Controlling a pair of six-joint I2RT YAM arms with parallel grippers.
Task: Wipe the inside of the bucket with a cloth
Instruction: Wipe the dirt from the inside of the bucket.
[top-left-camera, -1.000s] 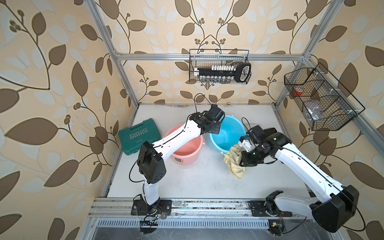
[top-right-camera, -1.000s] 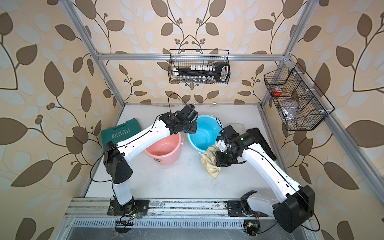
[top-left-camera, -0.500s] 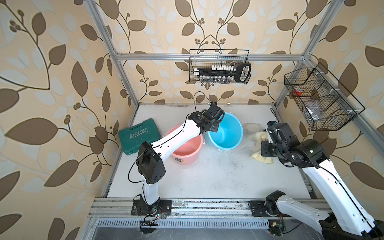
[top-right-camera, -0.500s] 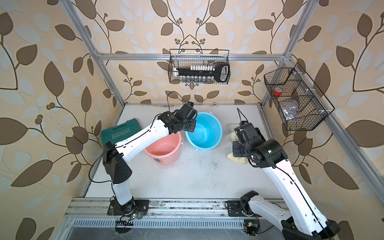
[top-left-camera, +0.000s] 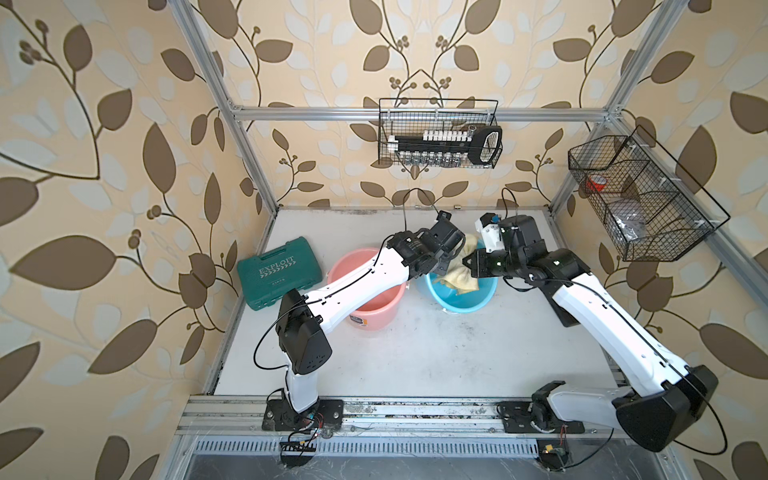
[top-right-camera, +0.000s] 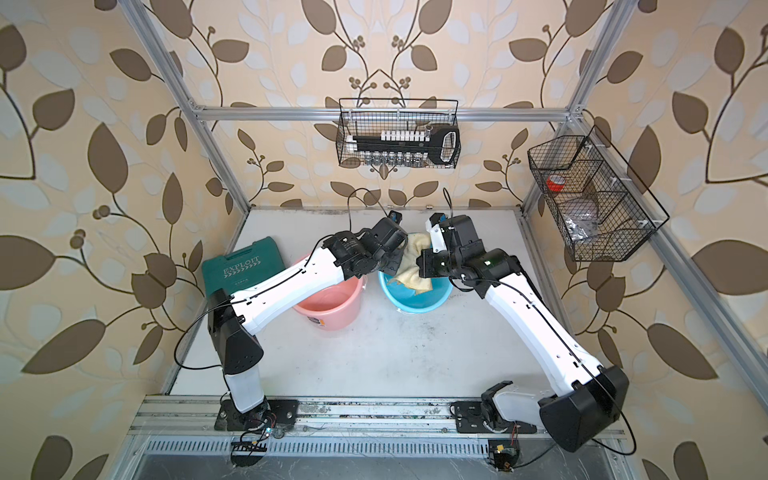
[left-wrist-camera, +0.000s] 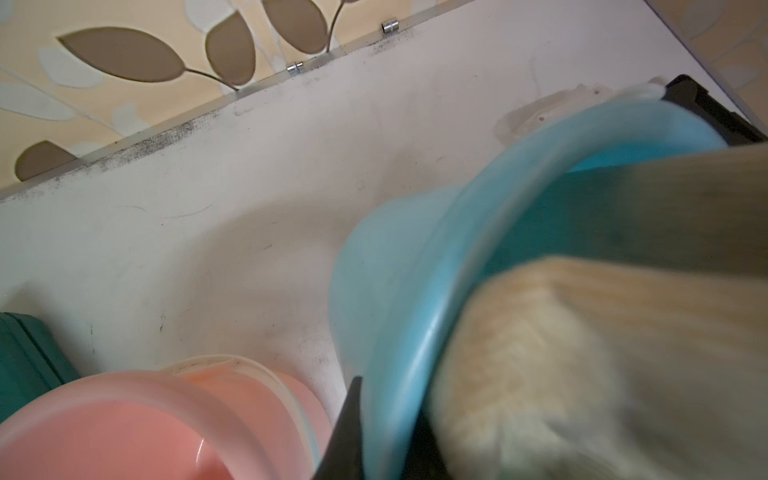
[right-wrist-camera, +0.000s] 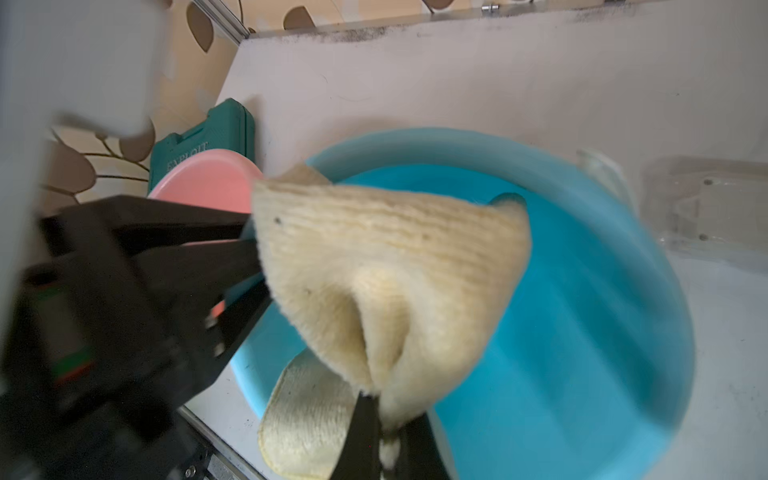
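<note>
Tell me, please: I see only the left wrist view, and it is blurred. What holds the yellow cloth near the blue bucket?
Observer: The right claw is shut on the cloth.
Operator: Is the cloth inside the bucket?
Observer: In a top view it hangs over the mouth of the blue bucket; how deep, I cannot tell.
Operator: What is the green thing at my edge?
Observer: A closed green case, lying beside the pink bucket.

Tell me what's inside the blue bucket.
Only the cloth, held in the right pincer, hangs into the bucket; the blue wall that shows is bare. The bottom under the cloth is covered.
</note>
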